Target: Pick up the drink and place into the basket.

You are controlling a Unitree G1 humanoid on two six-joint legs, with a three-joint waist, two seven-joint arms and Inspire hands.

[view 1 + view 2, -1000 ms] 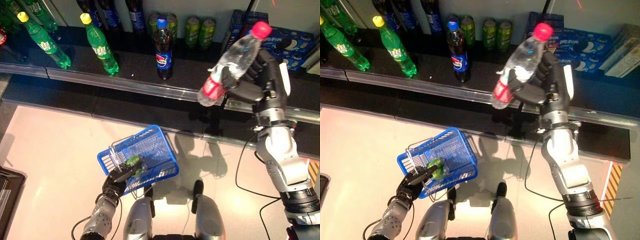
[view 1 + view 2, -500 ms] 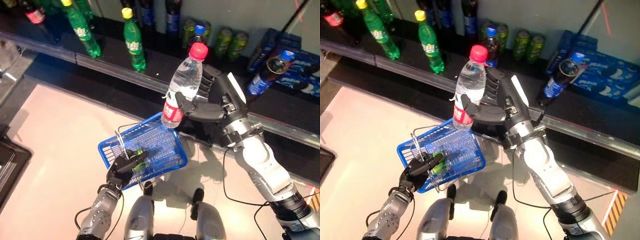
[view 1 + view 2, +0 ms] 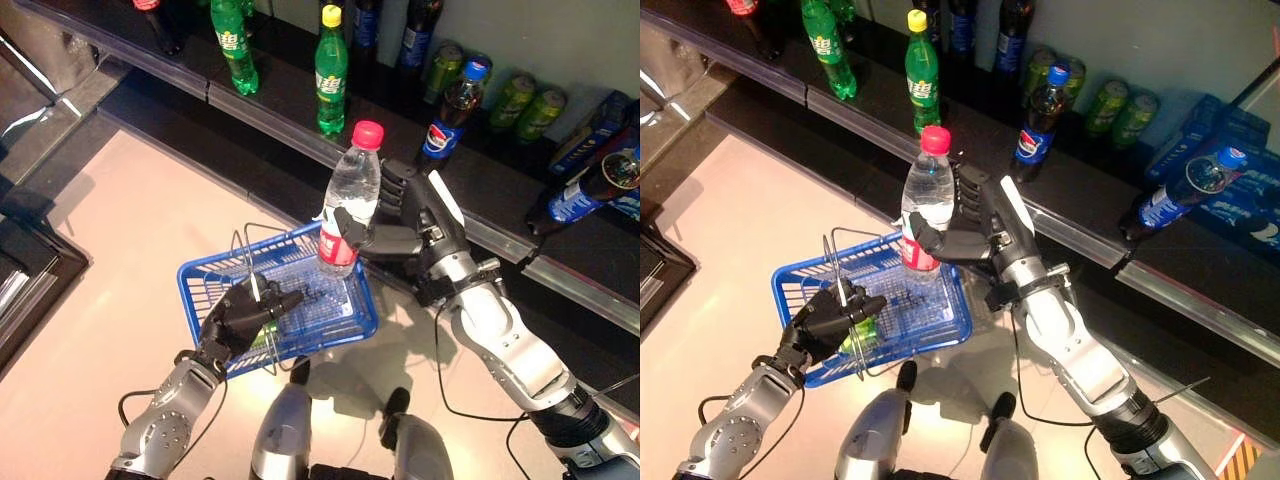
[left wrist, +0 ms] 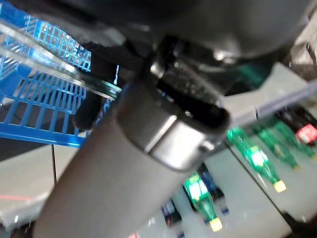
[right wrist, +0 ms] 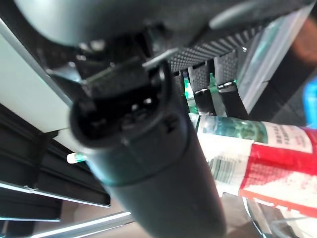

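My right hand (image 3: 415,225) is shut on a clear water bottle (image 3: 349,200) with a red cap and red label, holding it upright just above the far side of the blue basket (image 3: 212,306). The bottle's label also shows in the right wrist view (image 5: 277,168). My left hand (image 3: 236,320) is shut on the basket's wire handles and holds the basket up in front of me. A green drink (image 3: 856,336) lies in the basket by my left hand.
A dark shelf (image 3: 290,115) runs across the back with green bottles (image 3: 330,70), a cola bottle (image 3: 447,112), green cans (image 3: 525,100) and another standing cola bottle (image 3: 590,190). A dark cabinet edge (image 3: 25,270) stands at the left.
My right hand has carried the water bottle down and left, over the blue basket. The camera has shifted, so the shelf sits differently in view.
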